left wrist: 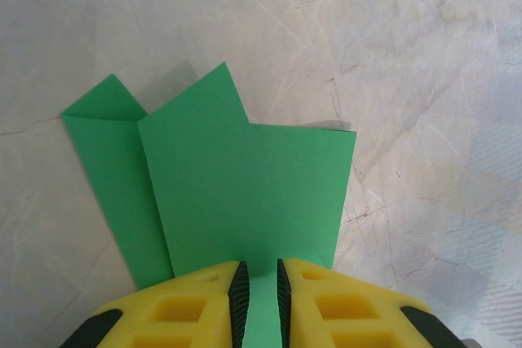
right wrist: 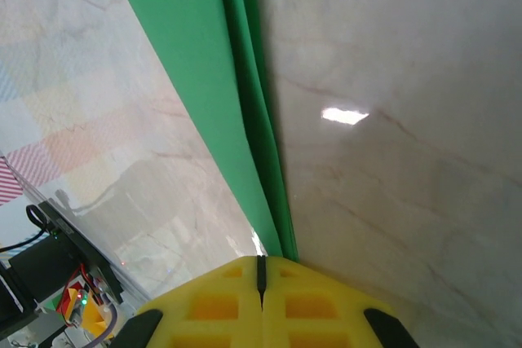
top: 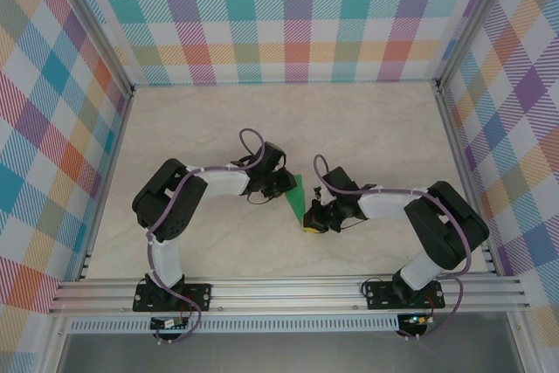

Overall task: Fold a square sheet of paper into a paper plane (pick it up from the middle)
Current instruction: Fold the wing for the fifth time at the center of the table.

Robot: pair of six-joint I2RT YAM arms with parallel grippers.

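Left claw part open over the folded green paper, long axis running straight ahead from it; right claw pinched together on its pointed end.

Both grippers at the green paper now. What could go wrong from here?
1. The left gripper is only part shut over the paper, so a pull could slip off it.
2. The right gripper is shut on the pointed end; if the arms move apart, the thin folds may rip or open.
3. The flaps at the far end sit uneven, so the next crease may come out crooked.
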